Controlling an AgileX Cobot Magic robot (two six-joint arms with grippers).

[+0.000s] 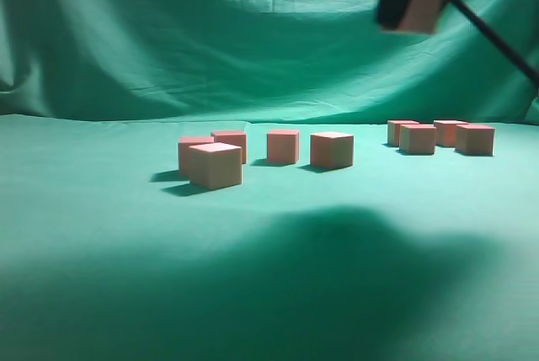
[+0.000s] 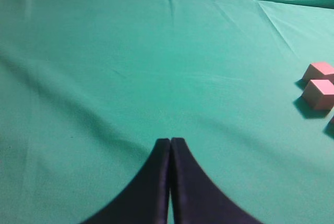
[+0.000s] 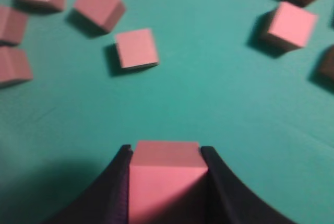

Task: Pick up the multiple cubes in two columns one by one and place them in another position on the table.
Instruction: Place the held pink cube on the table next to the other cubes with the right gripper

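High above the table (image 1: 101, 235), at the upper right of the exterior view, my right gripper (image 1: 414, 18) is shut on one pinkish-red cube (image 1: 421, 7). In the right wrist view that cube (image 3: 166, 174) fills the gap between the black fingers of the right gripper (image 3: 166, 152). Several cubes (image 1: 215, 165) sit on the green cloth left of centre, and another cluster of cubes (image 1: 418, 139) lies further right. My left gripper (image 2: 170, 141) is shut with nothing in it, low over bare cloth, and three cubes (image 2: 319, 93) lie at the right edge of its view.
An upright green backdrop (image 1: 253, 33) closes off the back of the table. A broad dark shadow (image 1: 337, 277) covers the near cloth. From the right wrist, loose cubes (image 3: 136, 48) lie below to the left and others (image 3: 290, 24) to the right, with bare cloth between.
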